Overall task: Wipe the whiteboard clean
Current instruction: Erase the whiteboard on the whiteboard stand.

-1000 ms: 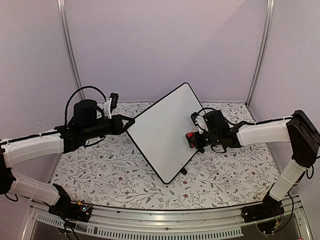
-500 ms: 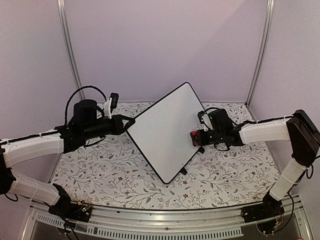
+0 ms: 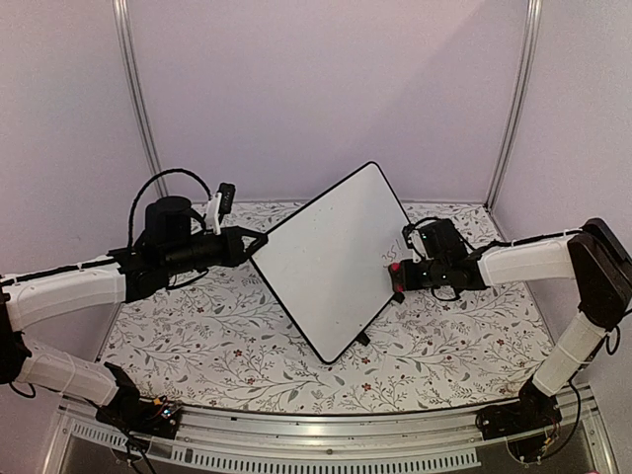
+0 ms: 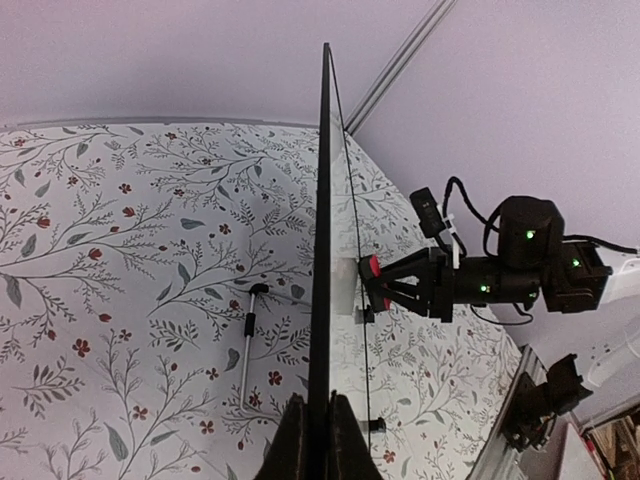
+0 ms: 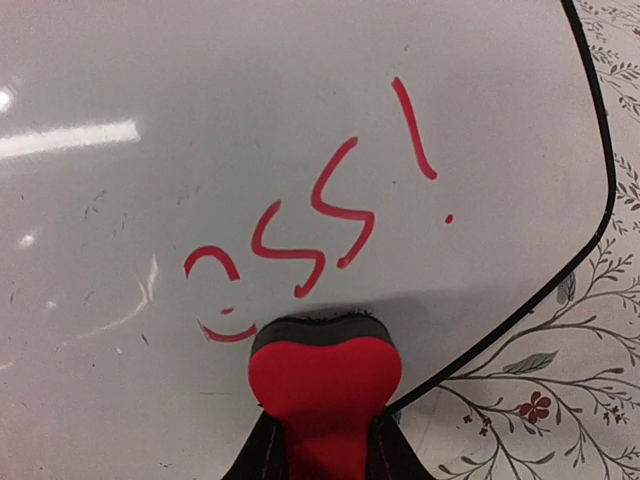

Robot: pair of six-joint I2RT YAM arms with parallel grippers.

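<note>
Left gripper [image 3: 257,241], its jaws clamped on the left corner of the whiteboard [image 3: 326,259], holds the board turned like a diamond over the floral table [image 3: 188,341]. Whether the lowest corner touches the table is unclear. Right gripper [image 3: 398,274] is closed on a red eraser [image 5: 322,380], whose dark pad presses against the board's glossy face near its right edge. Just above the eraser, red handwriting [image 5: 325,215] shows 2 S-shapes, an exclamation mark and a few curved strokes. Seen from the left wrist, the board is edge-on, a thin black line.
</note>
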